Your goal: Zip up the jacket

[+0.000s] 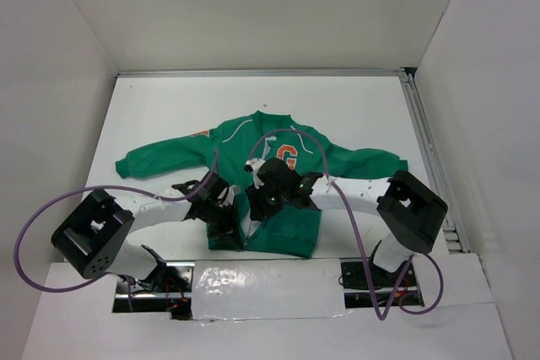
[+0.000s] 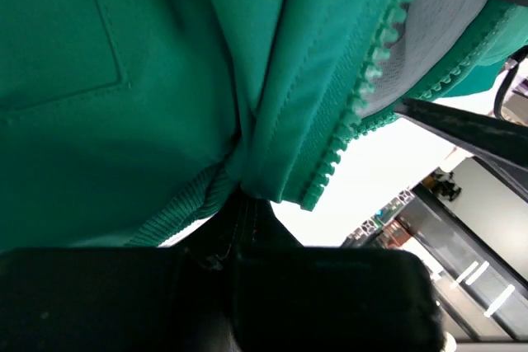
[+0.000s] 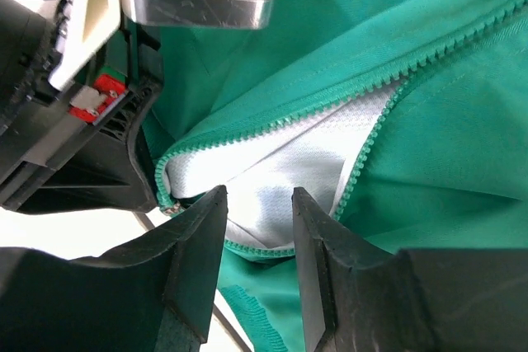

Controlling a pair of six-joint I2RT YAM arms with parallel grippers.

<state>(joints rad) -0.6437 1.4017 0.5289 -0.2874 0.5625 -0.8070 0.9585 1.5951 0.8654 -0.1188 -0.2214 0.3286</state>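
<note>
Cloth of a soft, matte green makes up the jacket (image 1: 253,137); it lies front upward in the middle of the smooth white table (image 1: 169,107), collar to the far side, both sleeves spread out sideways, hem toward the arm bases; an orange G patch (image 1: 289,158) marks the chest. Close up, the weave is fine and even, with neat rows of stitching; a sewn pocket outline (image 2: 107,47) forms a squared corner, and the ribbed hem (image 2: 186,204) shows narrow raised cords. The front is parted low down; two rows of small moulded green zipper teeth (image 3: 363,166) curve apart into a leaf-shaped gap, baring a white, faintly meshed lining (image 3: 305,154); toward the upper right of the right wrist view the rows run close together, though whether they are meshed there I cannot tell.

The left gripper (image 2: 243,199) is clamped tight on the jacket near the hem; the cloth bunches into folds that fan out from its tips. The right gripper (image 3: 256,220) stands about half spread; its black, wedge-shaped fingers (image 3: 198,237) hang over the lower end of the parted zipper, the lining visible through the gap and nothing seen pinched between them; whether they touch the fabric I cannot tell.

From above, both grippers crowd over the lower front, the left at the hem's left part, the right just beside it nearer the centre line; glossy purple cables (image 1: 51,208) loop from the boxy black arm joints; plain white walls (image 1: 253,6) enclose the table.
</note>
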